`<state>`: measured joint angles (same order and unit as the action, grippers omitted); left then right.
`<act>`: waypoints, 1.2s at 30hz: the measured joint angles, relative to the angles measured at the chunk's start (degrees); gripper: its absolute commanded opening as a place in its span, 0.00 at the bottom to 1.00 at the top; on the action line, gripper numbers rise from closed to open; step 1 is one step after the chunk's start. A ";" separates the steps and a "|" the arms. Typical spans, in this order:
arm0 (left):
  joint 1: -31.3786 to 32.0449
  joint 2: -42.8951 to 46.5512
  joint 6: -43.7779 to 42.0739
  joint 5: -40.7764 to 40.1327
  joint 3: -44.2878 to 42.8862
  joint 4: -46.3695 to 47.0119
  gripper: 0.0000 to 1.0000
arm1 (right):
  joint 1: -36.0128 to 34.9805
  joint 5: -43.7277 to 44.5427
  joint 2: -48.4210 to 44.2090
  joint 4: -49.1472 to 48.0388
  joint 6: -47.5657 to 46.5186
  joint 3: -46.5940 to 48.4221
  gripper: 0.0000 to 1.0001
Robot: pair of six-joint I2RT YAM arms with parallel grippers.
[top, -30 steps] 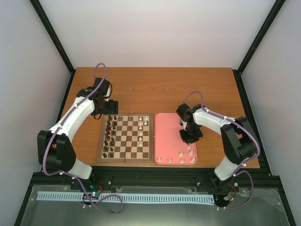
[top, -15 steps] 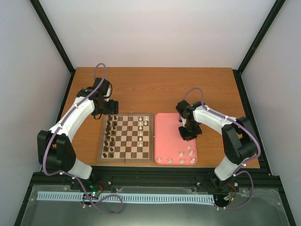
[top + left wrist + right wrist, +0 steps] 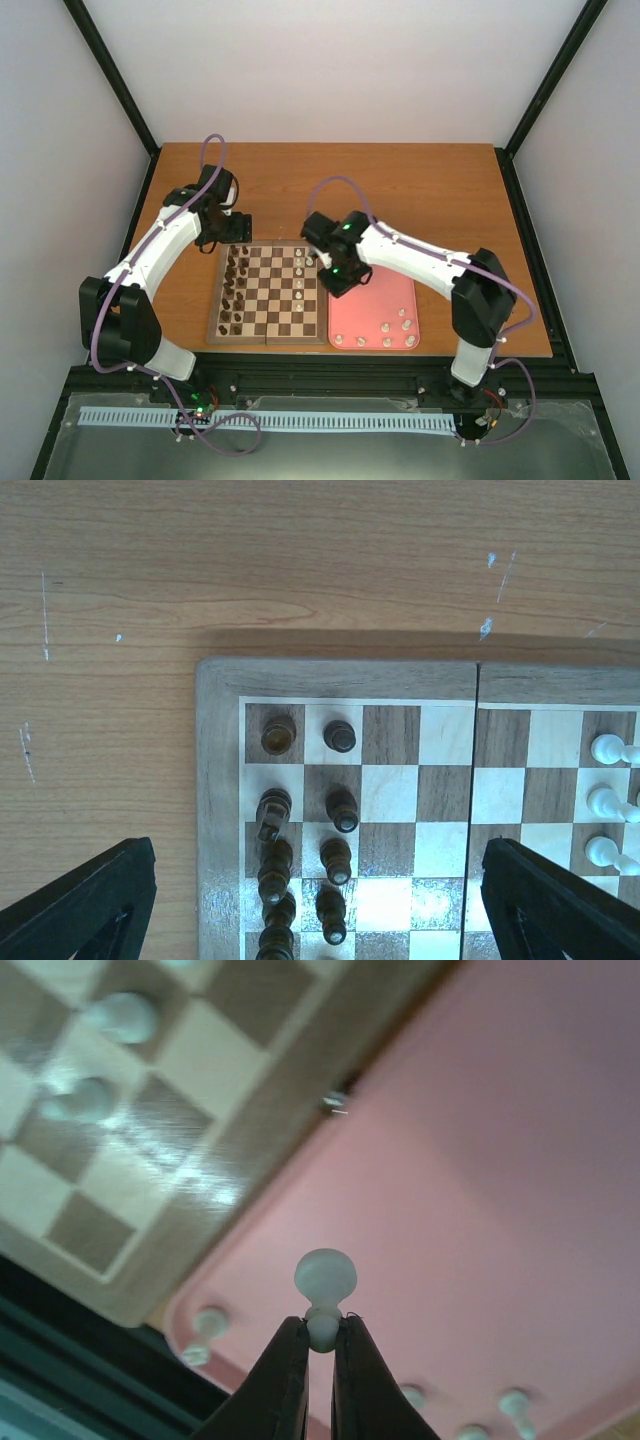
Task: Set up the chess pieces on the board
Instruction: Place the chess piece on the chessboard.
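The right gripper (image 3: 338,276) hangs just off the board's (image 3: 267,341) right border, towards its far corner. Its jaws are clenched on one cream-white pawn (image 3: 324,1281), pinched by the round head so that the wider base sticks out past the tips. In the right wrist view the pawn sits over the pink tray (image 3: 490,1190), which lies touching the board's right side, with the board's border (image 3: 262,1150) just beside it (how high it is above the tray cannot be told). More cream-white chess pieces (image 3: 386,341) stand on the part of the tray away from the board, most of them in a row along its near edge. A few others (image 3: 303,266) stand on the board's right-hand columns, and three of these (image 3: 604,801) show at the edge of the left wrist view. The dark brown pieces (image 3: 341,809) fill the board's two left-hand columns, some of them tilted. The left gripper (image 3: 233,229) hovers over the board's far left corner, its jaws released and spread wide with nothing between them, above the board's rim (image 3: 215,780) and the wooden counter (image 3: 400,190).
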<state>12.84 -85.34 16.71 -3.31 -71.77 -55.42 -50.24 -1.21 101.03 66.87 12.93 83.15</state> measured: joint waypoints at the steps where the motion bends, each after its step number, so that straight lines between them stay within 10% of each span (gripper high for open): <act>1: 0.00 0.00 0.00 0.04 0.00 0.00 1.00 | -1.73 0.00 0.92 0.52 0.00 1.29 0.03; 36: 0.00 0.00 0.04 0.57 -0.07 0.07 1.00 | -14.40 -0.13 17.77 2.16 -4.09 15.15 0.03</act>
<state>12.84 -85.34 16.75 -2.74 -71.83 -55.35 -64.64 -1.34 118.80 69.04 8.84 98.30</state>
